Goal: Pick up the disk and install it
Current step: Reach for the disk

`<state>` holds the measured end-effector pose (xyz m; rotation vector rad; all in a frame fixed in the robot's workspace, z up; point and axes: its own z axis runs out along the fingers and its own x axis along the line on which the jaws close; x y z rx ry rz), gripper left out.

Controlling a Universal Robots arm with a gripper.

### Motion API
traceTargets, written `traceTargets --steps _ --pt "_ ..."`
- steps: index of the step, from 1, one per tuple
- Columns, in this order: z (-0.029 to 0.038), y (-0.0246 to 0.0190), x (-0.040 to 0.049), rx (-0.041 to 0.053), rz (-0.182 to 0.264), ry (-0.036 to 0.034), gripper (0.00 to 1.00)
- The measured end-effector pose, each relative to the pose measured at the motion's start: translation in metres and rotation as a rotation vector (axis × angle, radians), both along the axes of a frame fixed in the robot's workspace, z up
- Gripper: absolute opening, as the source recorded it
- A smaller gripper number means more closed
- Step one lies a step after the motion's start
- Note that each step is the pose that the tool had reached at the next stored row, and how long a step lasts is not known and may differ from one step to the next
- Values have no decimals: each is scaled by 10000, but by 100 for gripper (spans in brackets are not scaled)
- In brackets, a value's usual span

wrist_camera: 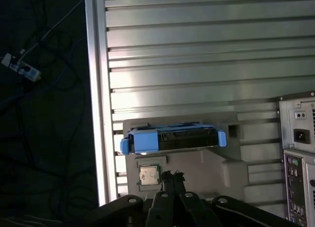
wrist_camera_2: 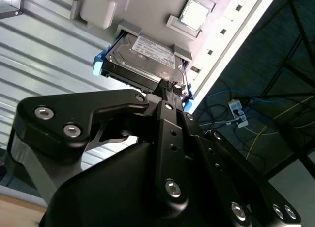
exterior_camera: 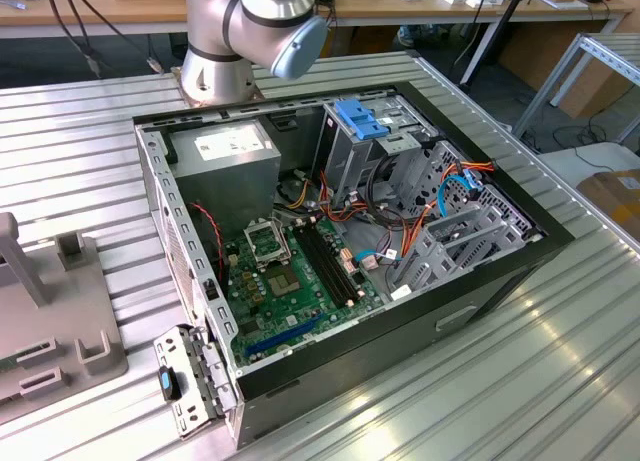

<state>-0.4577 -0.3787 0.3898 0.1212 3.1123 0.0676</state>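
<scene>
Here I am, hanging above the grey moulded plastic fixture tray point(wrist_camera: 206, 168), looking straight down past my own gripper point(wrist_camera: 173, 177). Its black fingertips look drawn together with nothing between them, so I carry nothing.

The grey-metal hard disk in its bright blue plastic frame point(wrist_camera: 172, 140) stands on its long edge in a slot of that tray. I judge it is parked that way so both broad faces stay free for a pinch from above. In the second wrist view the disk point(wrist_camera_2: 142, 59) shows its labelled face, and my gripper point(wrist_camera_2: 170, 91) is near it; I take them to be apart, not touching. A small square silver processor chip point(wrist_camera: 148, 174) lies flat in its own recess just beside the slot.

The tray sits on the ribbed aluminium desk point(wrist_camera: 197, 64), near the black open computer case point(exterior_camera: 480, 281). The case lies on its side with the panel off, which leaves its inside reachable from overhead. The disk is not yet lifted.
</scene>
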Motion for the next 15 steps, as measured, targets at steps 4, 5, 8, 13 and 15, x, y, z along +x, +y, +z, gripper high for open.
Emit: traceTargets --steps 4,5,8,13,15 --pt "-16 115 -51 0 -14 1 11" --pt "-18 131 -56 -1 -16 0 11" --pt "-20 140 -57 -18 -16 0 11" --pt "-19 140 -57 -18 -16 1 11" --pt "-19 143 -60 -18 -17 1 11"
